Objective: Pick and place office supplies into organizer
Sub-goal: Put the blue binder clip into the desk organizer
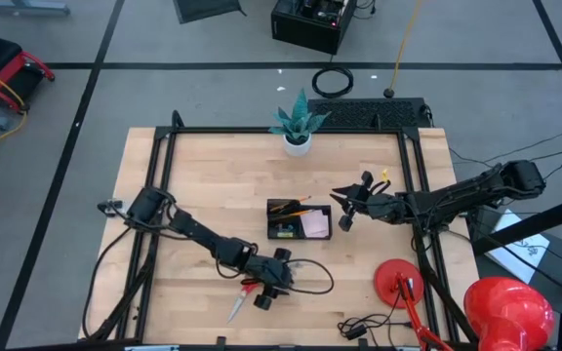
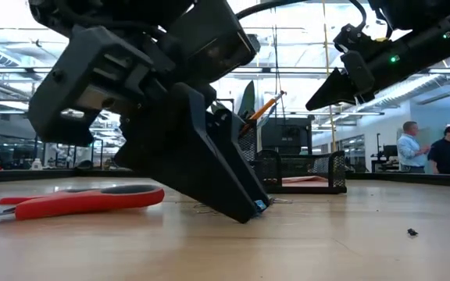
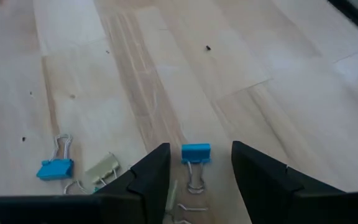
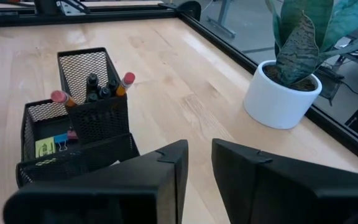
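Observation:
A blue binder clip point(image 3: 196, 152) lies flat on the wooden table, its wire handles toward my wrist. My left gripper point(image 3: 199, 148) is open, slanting down, with one finger on each side of the clip and a gap to both. Beside it lie another blue clip point(image 3: 56, 168) and a pale clip point(image 3: 102, 170). The red-handled scissors point(image 1: 243, 292) rest on the table near this gripper point(image 1: 278, 281). The black mesh organizer point(image 1: 299, 219) stands mid-table with pens and pencils point(image 4: 95, 84) upright in its cup. My right gripper point(image 4: 199, 163) hovers to its right, narrowly open and holding nothing.
A white plant pot point(image 1: 298, 144) stands at the table's far edge. A red lamp point(image 1: 398, 281) and its cable point(image 1: 364, 325) sit at the near right corner. People stand in the room beyond the table point(image 2: 432, 148). Bare wood lies ahead of the left gripper point(image 3: 185, 68).

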`<state>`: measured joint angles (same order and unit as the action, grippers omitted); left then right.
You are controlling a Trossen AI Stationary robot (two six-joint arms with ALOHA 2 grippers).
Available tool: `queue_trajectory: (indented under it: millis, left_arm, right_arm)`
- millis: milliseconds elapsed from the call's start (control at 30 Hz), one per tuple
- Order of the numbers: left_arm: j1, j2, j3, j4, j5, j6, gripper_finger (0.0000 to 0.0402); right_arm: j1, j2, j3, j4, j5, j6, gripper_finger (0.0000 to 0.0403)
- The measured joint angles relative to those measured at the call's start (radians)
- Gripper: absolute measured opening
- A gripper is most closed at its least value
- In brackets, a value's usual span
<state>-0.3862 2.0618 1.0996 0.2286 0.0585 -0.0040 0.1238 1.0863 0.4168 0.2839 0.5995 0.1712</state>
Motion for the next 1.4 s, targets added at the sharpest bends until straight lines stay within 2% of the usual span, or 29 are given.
queue_trajectory:
  millis: [300,633,967,1167,1300,1400]
  left_arm:
    - [0.006,0.007,0.000,0.007,-0.014,0.006,0.0170]
    - [0.008,0.009,0.000,0.010,-0.026,0.010,0.0111]
    - [-0.002,0.014,-0.001,0.066,-0.028,0.111,0.0068]
    - [-0.022,-0.003,-0.002,0.159,-0.031,0.186,0.0070]
    - [-0.045,-0.062,-0.002,0.150,-0.094,0.252,0.0076]
    - [-0.066,-0.130,-0.002,0.086,-0.209,0.288,0.0077]
  right_arm:
    - [0.000,0.000,0.000,0.002,-0.002,0.002,0.0066]
    - [0.000,0.000,0.000,0.002,-0.002,0.000,0.0066]
    - [0.000,0.000,0.000,0.001,-0.002,0.000,0.0066]
    - [0.000,0.000,0.000,-0.002,-0.002,0.000,0.0066]
    - [0.000,0.000,0.000,-0.007,-0.002,0.000,0.0067]
    - [0.001,0.000,0.000,-0.011,-0.002,0.000,0.0066]
